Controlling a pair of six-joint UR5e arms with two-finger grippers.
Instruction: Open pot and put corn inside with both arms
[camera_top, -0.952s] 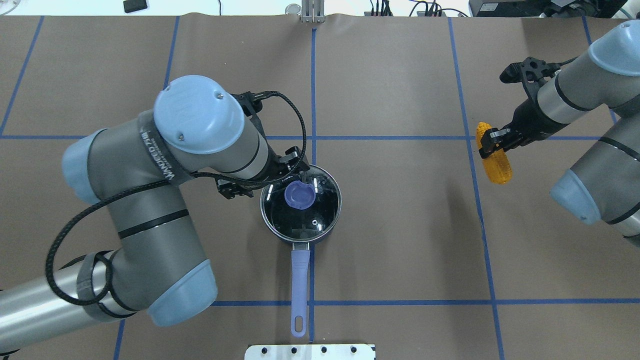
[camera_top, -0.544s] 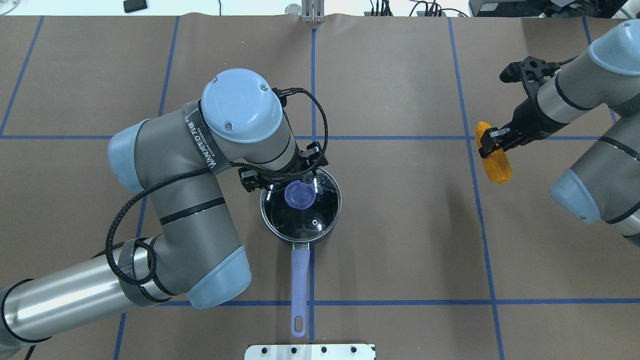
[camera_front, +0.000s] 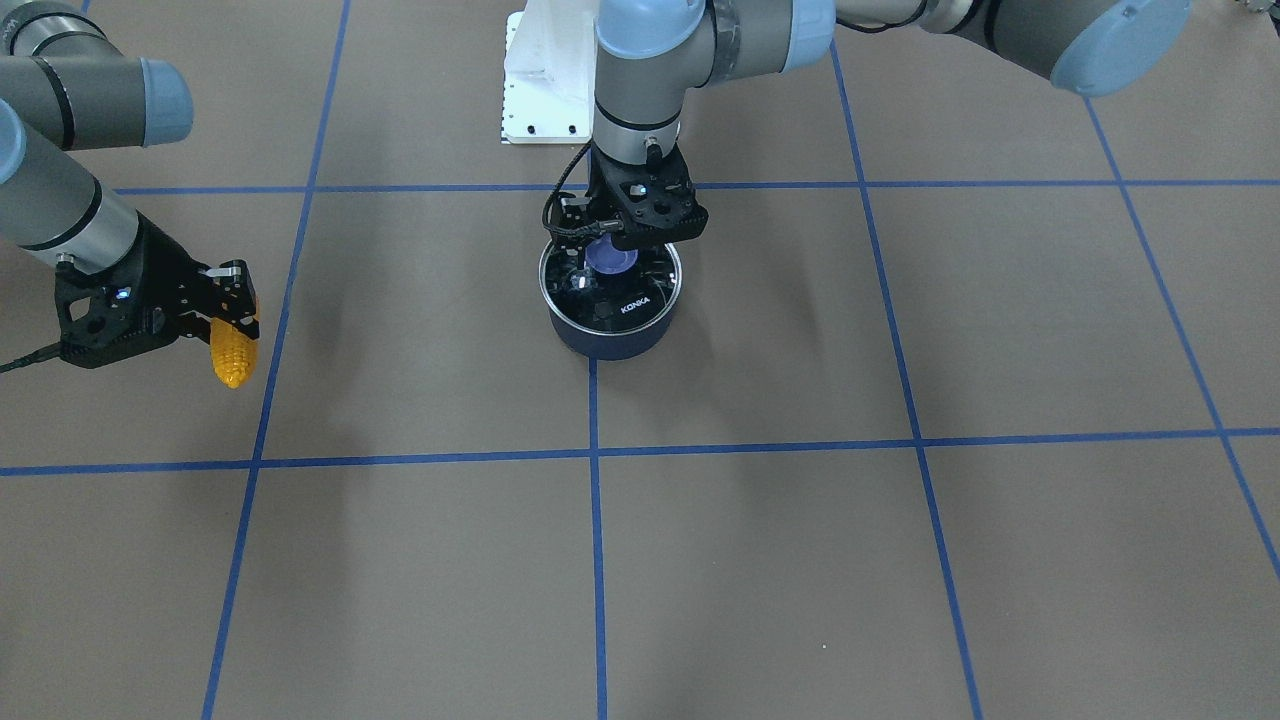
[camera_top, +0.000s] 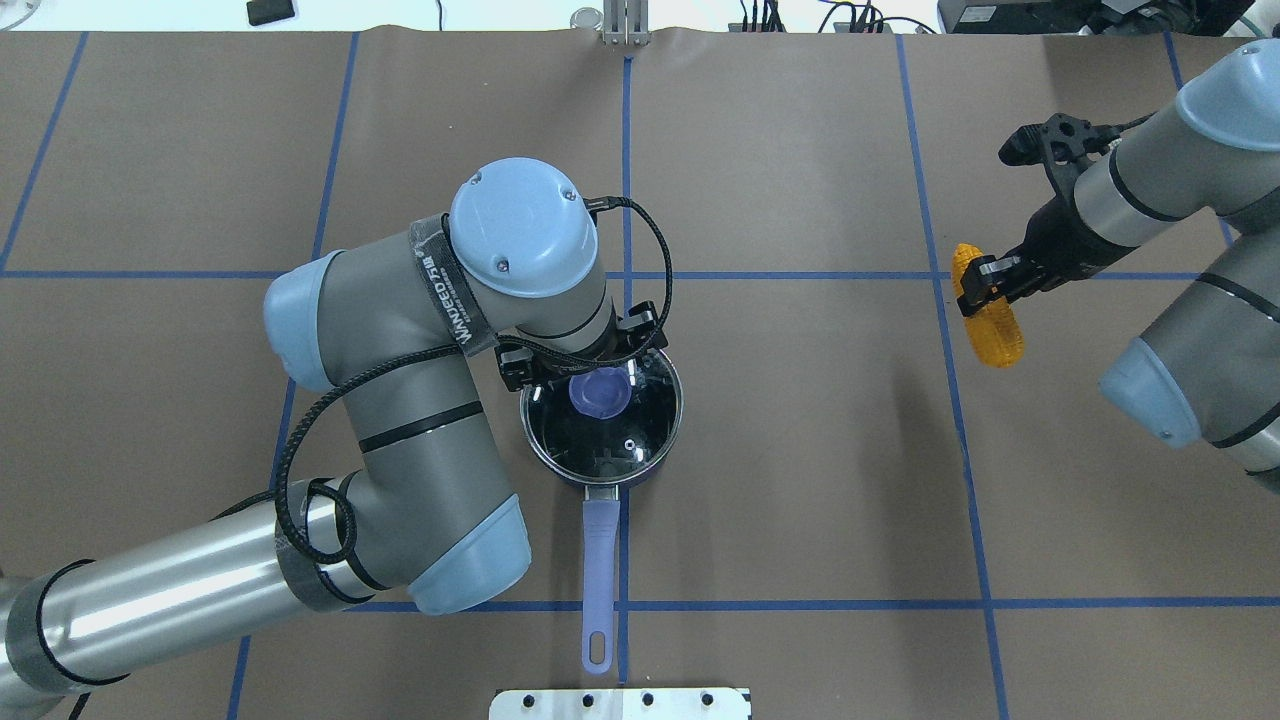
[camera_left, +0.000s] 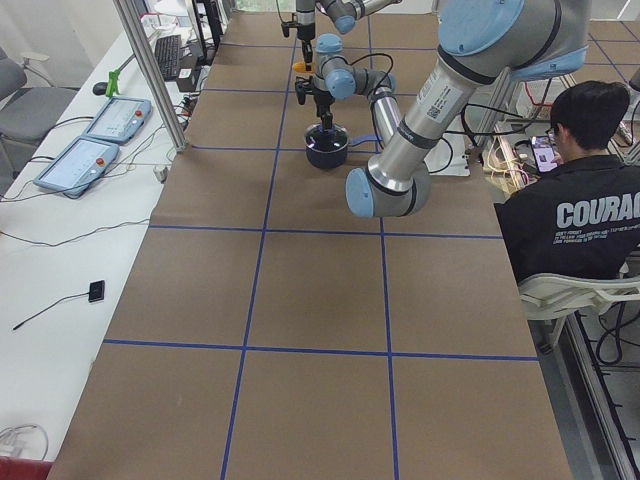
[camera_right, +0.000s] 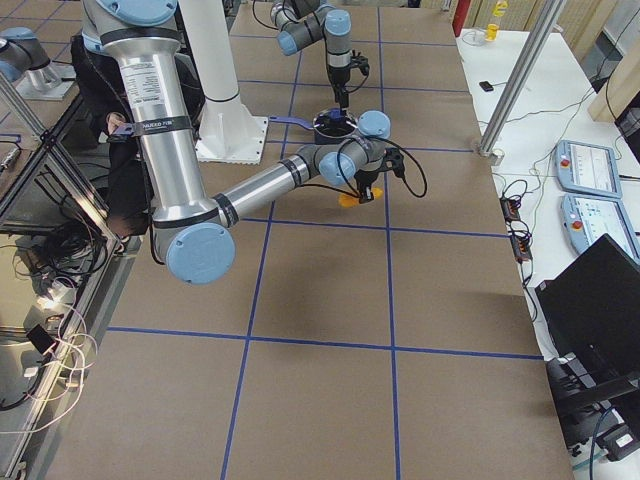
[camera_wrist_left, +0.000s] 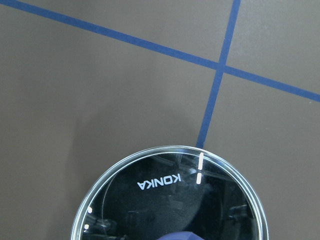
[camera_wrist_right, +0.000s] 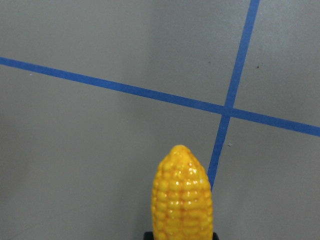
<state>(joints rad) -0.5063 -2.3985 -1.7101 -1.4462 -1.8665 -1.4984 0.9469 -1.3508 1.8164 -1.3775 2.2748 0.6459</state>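
The dark blue pot (camera_front: 610, 340) stands mid-table with its glass lid (camera_top: 625, 445) on and its long handle (camera_top: 598, 580) pointing toward my base. The lid shows "KONKA" in the left wrist view (camera_wrist_left: 160, 183). My left gripper (camera_top: 585, 358) hangs right over the lid's blue knob (camera_top: 602, 393). Its jaws look open, and I cannot tell if they touch the knob. My right gripper (camera_top: 975, 280) is shut on the orange-yellow corn (camera_top: 990, 320) and holds it above the table far to the pot's right. The corn shows at the bottom of the right wrist view (camera_wrist_right: 182, 200).
The white base plate (camera_top: 620, 703) lies at the near table edge behind the pot handle. Blue tape lines (camera_top: 800, 275) grid the brown table cover. A seated operator (camera_left: 590, 200) is beside the table in the exterior left view.
My left arm swung right and its gripper moved from the lid's left edge to over the knob. The right arm, the corn and the pot kept still.
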